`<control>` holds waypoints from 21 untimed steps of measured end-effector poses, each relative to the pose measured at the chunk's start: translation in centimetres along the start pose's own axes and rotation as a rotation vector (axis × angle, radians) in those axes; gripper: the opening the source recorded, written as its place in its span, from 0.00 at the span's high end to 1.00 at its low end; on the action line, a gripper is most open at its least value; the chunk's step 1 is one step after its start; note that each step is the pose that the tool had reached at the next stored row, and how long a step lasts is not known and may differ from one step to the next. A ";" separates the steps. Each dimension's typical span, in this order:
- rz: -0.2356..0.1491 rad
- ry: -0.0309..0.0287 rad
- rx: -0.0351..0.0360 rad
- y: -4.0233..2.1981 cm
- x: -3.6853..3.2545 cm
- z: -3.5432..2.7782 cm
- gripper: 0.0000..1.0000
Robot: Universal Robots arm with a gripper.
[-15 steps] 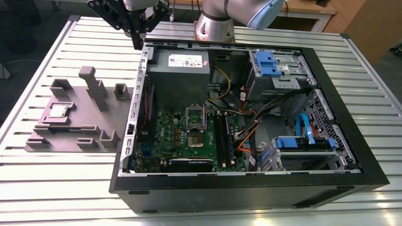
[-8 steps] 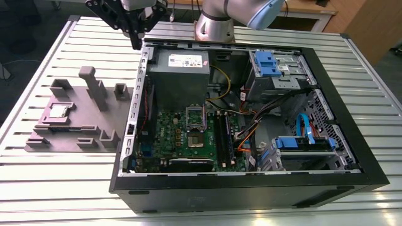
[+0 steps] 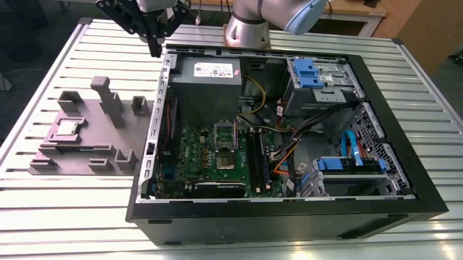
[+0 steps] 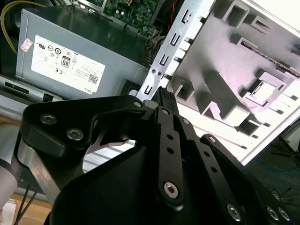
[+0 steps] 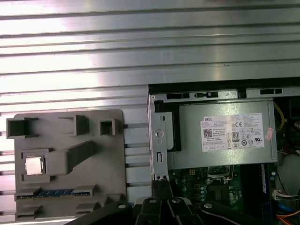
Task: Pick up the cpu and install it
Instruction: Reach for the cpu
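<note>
Exterior view, read from its left to its right. A grey-mauve plastic tray (image 3: 108, 157) is lying on the slatted metal table (image 3: 43, 70), just beside the open computer case (image 3: 289, 211) on the exterior view's left of it. The cpu (image 3: 69, 128) is sitting flat in a square pocket of that tray with its silver top facing up, well apart from the case wall.

Next, the gripper (image 3: 154, 51) is hanging above the table at the case's far corner, near the grey power supply (image 3: 206, 81) inside the case. Its two black fingers are pressing together with nothing between them. It is touching neither tray nor chip.

Inside the case, near its middle, the metal socket frame (image 3: 225, 135) is sitting on the green motherboard (image 3: 210, 162).

In the first wrist view the cpu (image 5: 35, 165) is showing as a bright square ringed by the pocket's low walls.

As a judgement, the chip is looking light, thin and rigid. Its polished lid is probably slippery, and its underside is likely delicate. The safest hold seems to be a gentle pinch across two opposite pale edges, keeping the chip level and avoiding any squeeze on its faces.
</note>
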State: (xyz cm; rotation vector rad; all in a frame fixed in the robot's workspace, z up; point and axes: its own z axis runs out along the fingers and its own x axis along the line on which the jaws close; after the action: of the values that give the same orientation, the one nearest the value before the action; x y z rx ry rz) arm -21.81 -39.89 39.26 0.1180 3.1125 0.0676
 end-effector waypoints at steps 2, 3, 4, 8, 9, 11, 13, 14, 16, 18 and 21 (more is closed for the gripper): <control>0.000 0.0000 0.0000 -0.01 0.08 0.00 0.89; 0.000 0.0000 0.0000 -0.01 0.11 0.00 0.89; 0.000 0.0000 0.0000 -0.01 0.15 0.00 0.89; 0.000 0.0000 0.0000 -0.02 0.25 -0.01 0.89; 0.000 0.0000 0.0000 -0.02 0.29 -0.01 0.89; 0.000 0.0000 0.0000 -0.02 0.34 -0.01 0.89; 0.000 0.0000 0.0000 -0.03 0.38 -0.01 0.89; 0.000 0.0000 0.0000 -0.03 0.40 -0.01 0.89; 0.000 0.0000 0.0000 -0.07 0.94 -0.01 0.89; 0.000 0.0000 0.0000 -0.08 1.04 -0.01 0.89; 0.000 0.0000 -0.0001 -0.08 1.04 -0.01 0.89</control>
State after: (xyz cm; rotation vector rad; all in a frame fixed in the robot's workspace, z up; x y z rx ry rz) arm -22.85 -39.89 39.24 0.1180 3.1125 0.0677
